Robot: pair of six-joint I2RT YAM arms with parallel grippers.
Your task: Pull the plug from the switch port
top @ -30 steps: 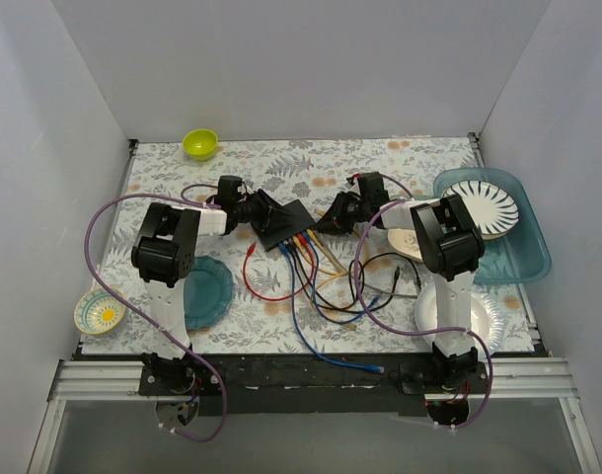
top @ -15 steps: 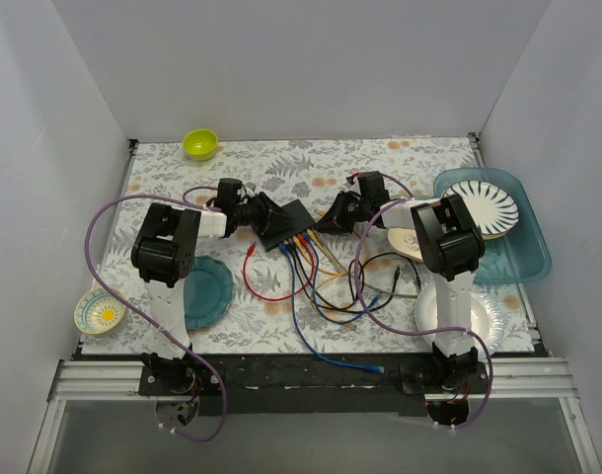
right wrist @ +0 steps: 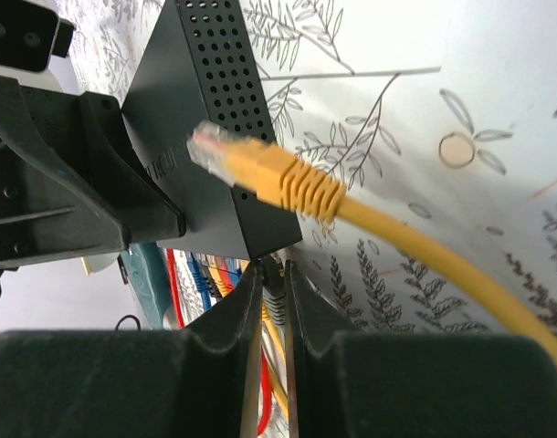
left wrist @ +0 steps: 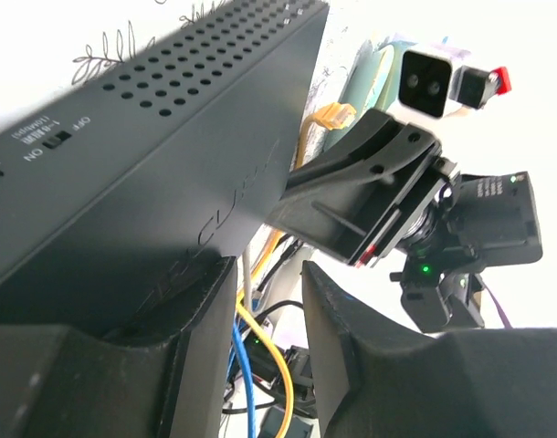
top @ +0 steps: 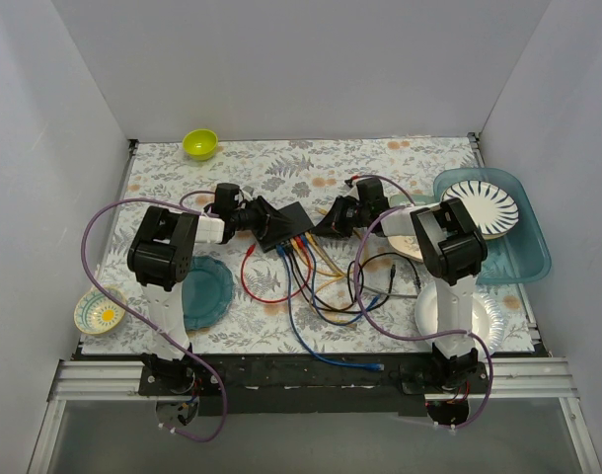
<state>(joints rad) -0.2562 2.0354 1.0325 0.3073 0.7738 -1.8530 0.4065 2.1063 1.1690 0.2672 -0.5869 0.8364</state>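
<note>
The switch (top: 293, 219) is lying near the middle of the bench, a little towards the far edge, with its socket edge facing the near edge. A bundle of coloured cables (top: 303, 255) is fanning out from those sockets towards the near edge.

The left gripper (left wrist: 265, 278) is reaching in at the switch's left end. In the left wrist view one of its fingers (left wrist: 183, 365) is lying against the broad dark face of the box, and a narrow gap is showing between the two fingers with cables beyond it. Whether the box is actually clamped cannot be told.

The right gripper (right wrist: 274, 274) is sitting just beside the switch's right end. Its fingers (right wrist: 215, 365) are drawn almost together, leaving a thin slit in which a yellowish strand is showing.

The yellow plug (right wrist: 260, 172) is out of its port and loose just beyond the right end of the switch, apart from it. Its yellow cable (right wrist: 443, 255) is running off past the right fingers.

A lime bowl (top: 199, 143) is sitting in the far left corner, and a teal plate (top: 207, 291) is lying beside the left arm.
</note>
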